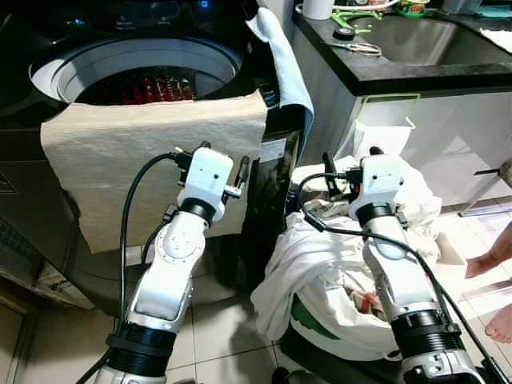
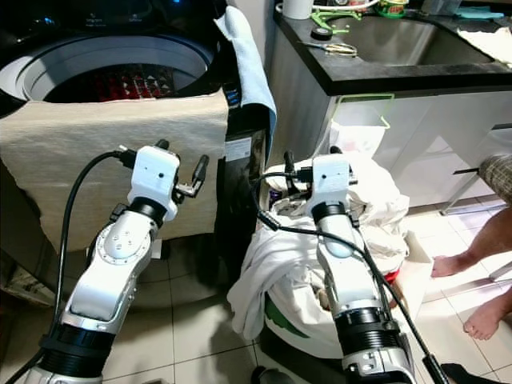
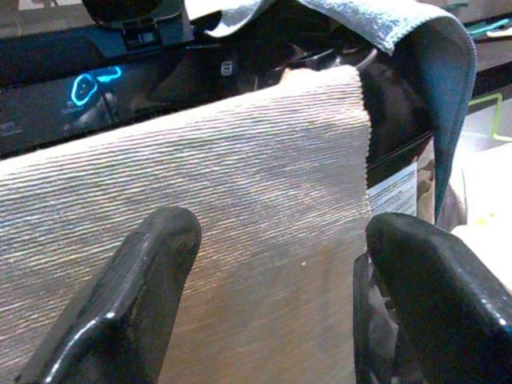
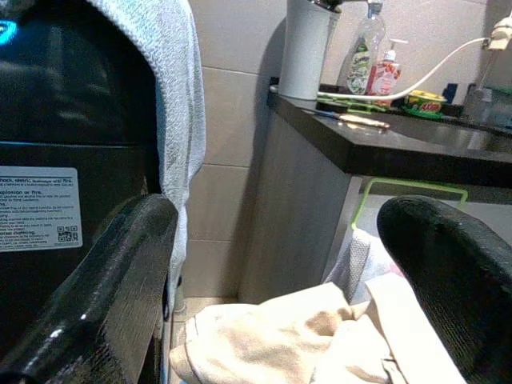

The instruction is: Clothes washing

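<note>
Step in hand, as judged: moving laundry from the basket to the washing machine (image 1: 144, 60), whose lid is up and whose drum already holds a red-patterned item.

A beige cloth (image 1: 144, 152) lies draped over the machine's front rim and hangs down its face. To do this step well, that cloth should be gripped near its upper edge, lifted clear of the rim and tipped inward, not dragged down the front. A blue towel (image 1: 284, 64) hangs over the machine's right corner, beside the beige cloth's edge; the grip should take one fabric only.

Left end effector (image 3: 276, 272): fingers spread wide, grasping nothing. It faces the hanging beige cloth directly, close in front of it; contact cannot be confirmed.

Right end effector (image 4: 276, 264): fingers likewise spread wide and empty. It is held above the laundry basket (image 1: 336, 328), with crumpled white clothes (image 4: 296, 336) just below and ahead of it. The machine's dark side panel stands to one side of it, a dark surface with bottles beyond.

A person's bare feet (image 2: 472, 296) stand on the tiled floor near the basket, to the right arm's outer side; reach should be kept away from them.
</note>
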`<state>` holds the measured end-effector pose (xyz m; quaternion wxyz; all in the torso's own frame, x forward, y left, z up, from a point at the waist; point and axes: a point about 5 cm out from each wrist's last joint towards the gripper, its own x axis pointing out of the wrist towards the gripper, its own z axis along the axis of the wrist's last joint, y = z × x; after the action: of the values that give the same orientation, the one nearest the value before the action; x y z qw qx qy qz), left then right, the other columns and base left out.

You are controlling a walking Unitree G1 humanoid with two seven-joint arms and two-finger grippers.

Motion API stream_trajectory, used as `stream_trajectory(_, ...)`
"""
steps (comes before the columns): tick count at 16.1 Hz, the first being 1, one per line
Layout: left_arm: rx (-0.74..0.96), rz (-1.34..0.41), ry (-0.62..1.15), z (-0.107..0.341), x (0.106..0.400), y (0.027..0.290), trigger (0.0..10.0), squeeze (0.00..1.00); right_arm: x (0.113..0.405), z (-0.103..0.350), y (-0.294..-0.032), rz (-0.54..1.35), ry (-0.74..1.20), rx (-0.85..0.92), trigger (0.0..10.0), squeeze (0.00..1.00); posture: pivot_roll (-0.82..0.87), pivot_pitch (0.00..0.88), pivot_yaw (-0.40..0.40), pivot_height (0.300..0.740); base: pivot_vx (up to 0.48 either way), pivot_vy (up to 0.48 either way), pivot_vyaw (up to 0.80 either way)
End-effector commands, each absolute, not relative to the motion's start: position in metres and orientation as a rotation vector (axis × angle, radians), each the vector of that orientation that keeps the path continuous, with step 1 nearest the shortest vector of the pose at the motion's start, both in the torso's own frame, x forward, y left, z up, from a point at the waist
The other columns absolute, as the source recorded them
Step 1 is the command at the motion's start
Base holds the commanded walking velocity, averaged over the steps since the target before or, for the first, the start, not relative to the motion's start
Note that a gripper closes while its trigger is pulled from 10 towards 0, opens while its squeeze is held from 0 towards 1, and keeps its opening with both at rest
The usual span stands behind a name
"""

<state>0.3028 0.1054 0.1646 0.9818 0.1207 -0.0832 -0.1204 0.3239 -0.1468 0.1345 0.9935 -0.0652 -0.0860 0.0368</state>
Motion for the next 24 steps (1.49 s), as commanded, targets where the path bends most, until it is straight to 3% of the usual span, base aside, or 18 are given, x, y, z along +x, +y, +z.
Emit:
stream_trajectory(1, 0.227, -0.251, -0.167, 0.164, 0.303, 0.105, 10.0, 0.00, 0.326, 0.140, -0.146, 0.083, -0.197, -0.118, 10.0, 0.00, 0.11, 0.000, -0.038, 0.736, 0.000, 0.000, -0.59)
stream_trajectory(6, 0.225, -0.256, -0.174, 0.164, 0.303, 0.105, 10.0, 0.00, 0.327, 0.139, -0.145, 0.087, -0.193, -0.131, 10.0, 0.00, 0.11, 0.000, -0.038, 0.736, 0.000, 0.000, -0.60)
stream_trajectory(16, 0.250, -0.213, -0.160, 0.160, 0.305, 0.115, 10.0, 0.00, 0.331, 0.142, -0.134, 0.136, -0.203, -0.174, 10.0, 0.00, 0.12, 0.000, -0.058, 0.736, 0.000, 0.000, 0.00)
stream_trajectory(24, 0.258, -0.210, -0.177, 0.164, 0.308, 0.114, 10.0, 0.00, 0.330, 0.139, -0.133, 0.147, -0.198, -0.181, 10.0, 0.00, 0.11, 0.000, -0.047, 0.736, 0.451, 0.000, 0.00)
